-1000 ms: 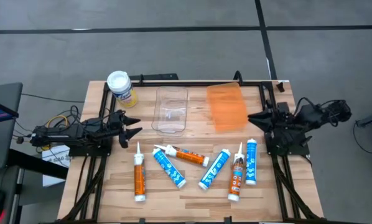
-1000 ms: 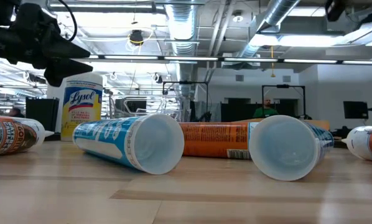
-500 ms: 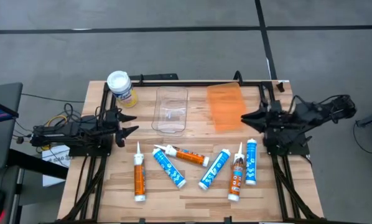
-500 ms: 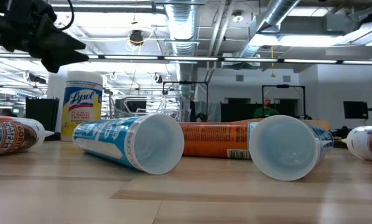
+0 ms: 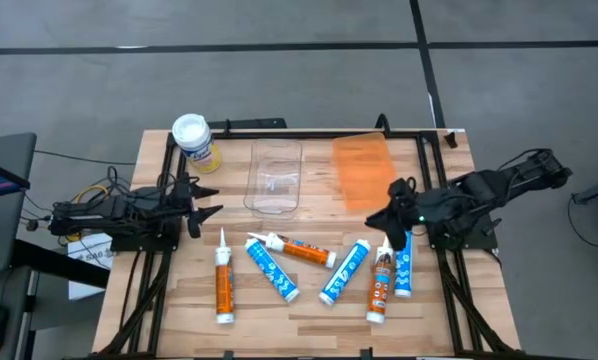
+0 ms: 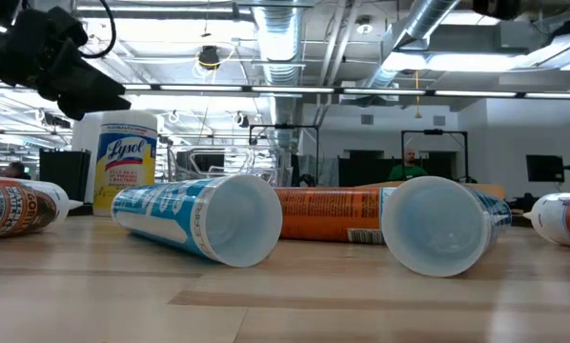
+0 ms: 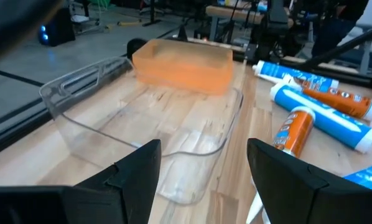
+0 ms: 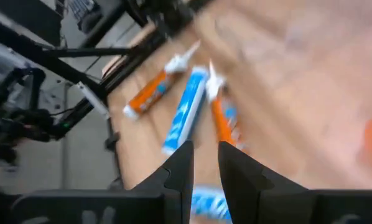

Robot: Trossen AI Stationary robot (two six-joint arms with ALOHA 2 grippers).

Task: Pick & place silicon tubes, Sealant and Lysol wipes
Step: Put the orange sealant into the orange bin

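Note:
The Lysol wipes canister [image 5: 192, 140], with a white lid and a yellow label, stands upright at the far left; it also shows in the low view [image 6: 125, 162]. Several sealant and silicone tubes lie on their sides across the near half: orange ones [image 5: 222, 282] [image 5: 303, 249] [image 5: 379, 284] and blue ones [image 5: 273, 268] [image 5: 344, 270] [image 5: 405, 262]. My left gripper [image 5: 215, 204] is open and empty above the table's left side, right of the canister's line. My right gripper [image 5: 374, 218] hovers above the right-hand tubes, fingers a little apart [image 8: 206, 147], touching nothing.
A clear plastic bin [image 5: 274, 177] and an orange translucent bin [image 5: 364, 172] stand side by side at the far middle; both show in the left wrist view [image 7: 142, 124] [image 7: 185, 62]. Bare wood lies along the near edge.
My right gripper has swung from the table's right edge toward the left and the near edge, and now reaches out over the right-hand tubes. My left gripper has drawn back slightly toward the left edge. The tubes, bins and canister have not moved.

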